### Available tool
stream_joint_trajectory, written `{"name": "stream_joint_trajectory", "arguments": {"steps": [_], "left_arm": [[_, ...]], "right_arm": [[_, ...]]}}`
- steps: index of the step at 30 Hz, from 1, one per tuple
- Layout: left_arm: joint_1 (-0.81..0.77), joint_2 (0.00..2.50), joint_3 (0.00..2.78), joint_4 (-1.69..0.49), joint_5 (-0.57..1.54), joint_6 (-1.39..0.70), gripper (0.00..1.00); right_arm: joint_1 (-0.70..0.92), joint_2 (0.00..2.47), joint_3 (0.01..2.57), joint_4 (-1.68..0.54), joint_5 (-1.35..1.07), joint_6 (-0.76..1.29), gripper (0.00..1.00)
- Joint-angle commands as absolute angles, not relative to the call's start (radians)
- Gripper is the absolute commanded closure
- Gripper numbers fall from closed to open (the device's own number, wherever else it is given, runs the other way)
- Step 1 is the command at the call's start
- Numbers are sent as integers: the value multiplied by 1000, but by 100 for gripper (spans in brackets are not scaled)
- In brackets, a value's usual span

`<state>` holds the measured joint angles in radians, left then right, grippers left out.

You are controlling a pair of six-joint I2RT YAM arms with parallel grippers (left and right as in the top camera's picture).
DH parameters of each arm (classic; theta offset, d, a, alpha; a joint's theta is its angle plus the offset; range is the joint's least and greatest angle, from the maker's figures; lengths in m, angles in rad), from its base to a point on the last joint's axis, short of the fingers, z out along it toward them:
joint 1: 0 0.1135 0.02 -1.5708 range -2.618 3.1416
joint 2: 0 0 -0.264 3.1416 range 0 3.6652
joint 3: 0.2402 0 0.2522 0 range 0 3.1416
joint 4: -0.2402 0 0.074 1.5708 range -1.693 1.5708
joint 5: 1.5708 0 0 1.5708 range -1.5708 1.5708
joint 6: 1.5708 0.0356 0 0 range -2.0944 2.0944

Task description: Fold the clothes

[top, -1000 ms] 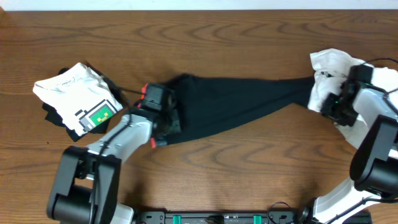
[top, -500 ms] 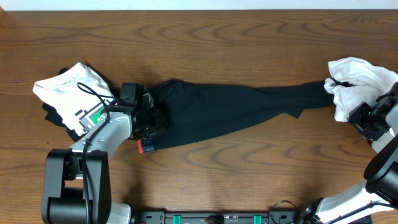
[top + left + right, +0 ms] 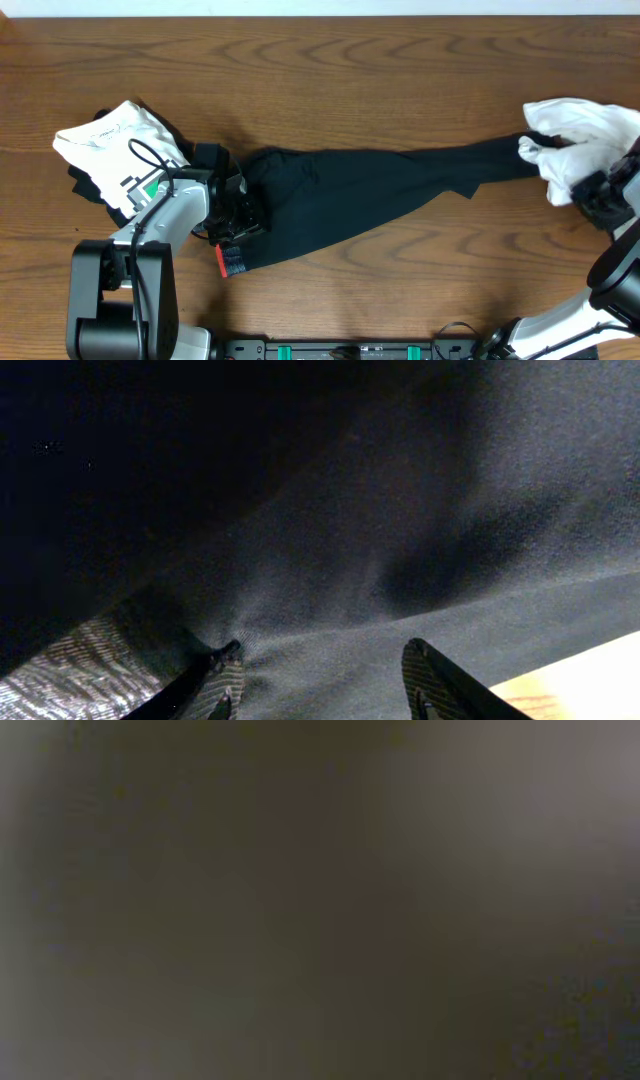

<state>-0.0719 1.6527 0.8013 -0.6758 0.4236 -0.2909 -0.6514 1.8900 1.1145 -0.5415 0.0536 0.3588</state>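
Table (image 3: pixel 400 60): brown wood; all the clothes lie on it.
Dark garment (image 3: pixel 370 185): stretched in a long band across the middle of the table. Its wide end is at the left under the left gripper, and it narrows to the right, where its tip meets the white cloth.
White cloth (image 3: pixel 580 125): crumpled at the right edge, touching the garment's narrow end and the right gripper.
Folded pile (image 3: pixel 120 150): far left, a white top with a green print on something dark, just beside the left arm.
Left gripper (image 3: pixel 323 650): fingers about half open, tips down against the dark fabric.
Right gripper (image 3: pixel 598 195): at the white cloth's lower edge. Its wrist view is all blur, so I cannot tell its spread.
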Motion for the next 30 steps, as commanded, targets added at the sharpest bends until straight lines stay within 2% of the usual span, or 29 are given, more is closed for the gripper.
{"name": "stream_joint_trajectory", "arguments": {"steps": [1, 4, 6, 10, 15, 30], "left_arm": [[-68, 1745, 708, -641, 304, -255, 45], [-68, 1745, 708, -634, 302, -255, 45], [-68, 1745, 708, -635, 302, -255, 45], [-68, 1745, 708, -635, 302, -255, 45], [-68, 1745, 708, -635, 302, -255, 45], [-68, 1745, 708, -612, 302, -255, 45]], "right_arm": [[-647, 1901, 1116, -495, -196, 251, 62], [-618, 1890, 1133, -492, -274, 204, 62], [-599, 1877, 1146, -498, -234, 215, 63], [-583, 1843, 1162, -491, -43, 389, 62], [-584, 1834, 1169, -423, 42, 518, 60], [-601, 1907, 1169, -111, 226, 461, 57]]}}
